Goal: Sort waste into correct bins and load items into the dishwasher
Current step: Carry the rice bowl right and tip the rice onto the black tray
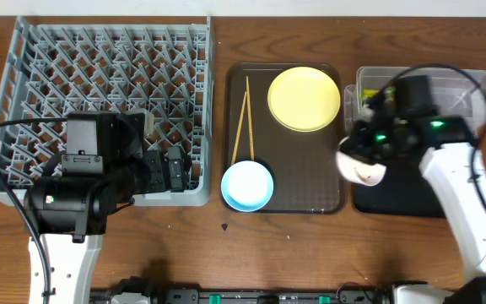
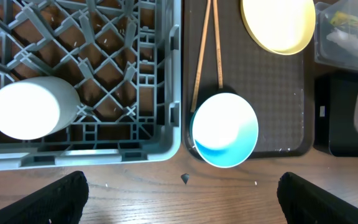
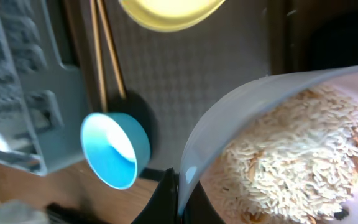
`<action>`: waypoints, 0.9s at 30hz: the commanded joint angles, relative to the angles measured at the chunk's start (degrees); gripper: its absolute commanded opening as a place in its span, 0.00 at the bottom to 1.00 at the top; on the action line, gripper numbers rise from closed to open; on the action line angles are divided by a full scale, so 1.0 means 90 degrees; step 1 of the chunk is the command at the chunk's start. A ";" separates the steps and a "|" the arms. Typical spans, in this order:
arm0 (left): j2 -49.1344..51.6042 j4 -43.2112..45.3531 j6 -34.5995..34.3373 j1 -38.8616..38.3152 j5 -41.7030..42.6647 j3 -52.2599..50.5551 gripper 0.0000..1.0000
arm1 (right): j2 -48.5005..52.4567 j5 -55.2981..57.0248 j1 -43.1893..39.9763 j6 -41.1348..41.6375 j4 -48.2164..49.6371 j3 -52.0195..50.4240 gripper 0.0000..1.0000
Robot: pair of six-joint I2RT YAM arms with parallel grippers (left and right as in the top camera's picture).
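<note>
Dish rack [image 1: 99, 59] far left on the table. A white cup-shaped item [image 2: 27, 107] sits in its near row. Left end effector [image 2: 182, 194] is over the rack's near edge, spread wide, nothing held.

Brown tray [image 1: 310, 181] is centre. Chopsticks [image 2: 201, 56] lie along its left side, long axis far-to-near. Their far tips meet and their near ends splay toward the light blue bowl [image 1: 247, 186]. Yellow plate [image 1: 304, 99] sits far right on that tray.

Right end effector [image 3: 178, 196] is clamped on the white bowl [image 1: 361, 169] rim, rice crumbs [image 3: 291, 155] inside. The bowl is above the black tray's [image 1: 395, 198] left edge. Clear tub [image 1: 471, 84] behind holds the wrapper [image 2: 347, 18].
</note>
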 commanded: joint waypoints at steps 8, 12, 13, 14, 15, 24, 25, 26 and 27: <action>-0.0005 -0.0019 0.0061 -0.0010 0.0078 0.0090 0.98 | 0.0238 -0.3524 -0.2363 -0.1137 0.1222 -0.1525 0.01; -0.0005 -0.0019 0.0061 -0.0010 0.0078 0.0090 0.98 | 0.0291 -0.5115 -0.3262 -0.1581 0.2424 -0.2103 0.01; -0.0005 -0.0019 0.0061 -0.0010 0.0078 0.0090 0.98 | 0.0291 -0.5129 -0.3390 -0.1620 0.2492 -0.2152 0.01; -0.0005 -0.0019 0.0061 -0.0010 0.0078 0.0090 0.98 | 0.0291 -0.5129 -0.3509 -0.1707 0.2494 -0.2188 0.01; -0.0005 -0.0019 0.0061 -0.0010 0.0080 0.0090 0.98 | 0.0291 -0.5197 -0.3599 -0.1826 0.2458 -0.2222 0.01; -0.0005 -0.0019 0.0061 -0.0010 0.0078 0.0090 0.98 | 0.0289 -0.6839 -0.3786 -0.3186 0.2455 -0.2450 0.01; -0.0005 -0.0019 0.0061 -0.0010 0.0078 0.0090 0.98 | 0.0291 -0.6756 -0.3810 -0.3186 0.2453 -0.2453 0.01; -0.0005 -0.0019 0.0061 -0.0010 0.0078 0.0090 0.98 | 0.0304 -0.6552 -0.3842 -0.3169 0.2436 -0.2458 0.01; -0.0005 -0.0019 0.0061 -0.0010 0.0078 0.0090 0.98 | 0.0304 -0.6232 -0.3893 -0.2992 0.2395 -0.2460 0.01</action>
